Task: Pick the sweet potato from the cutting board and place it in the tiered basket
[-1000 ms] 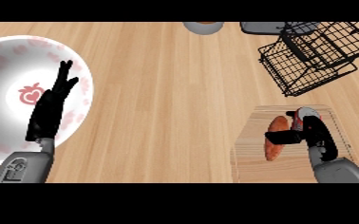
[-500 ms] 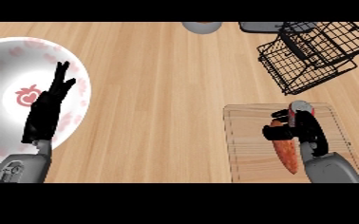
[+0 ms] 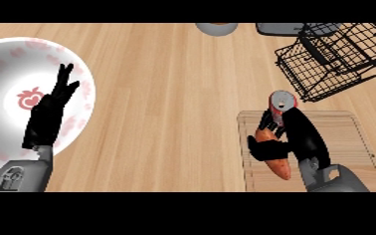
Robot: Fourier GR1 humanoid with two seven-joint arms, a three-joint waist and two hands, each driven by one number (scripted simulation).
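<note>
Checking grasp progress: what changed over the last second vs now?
The right hand curled round the sweet potato and has raised it off the cutting board, moving left in the view; the potato has turned from lying flat under the hand to hanging lengthwise. The left hand stays open over the plate; basket and board unmoved.

No text, label, brand or number can be read anywhere in the head view. The only mark resembling a sign is a small red strawberry-like figure [image 3: 29, 99] printed at the middle of the white plate [image 3: 81, 69] at the left, with faint pink blotches scattered round the plate's rim; it carries no letters.
</note>
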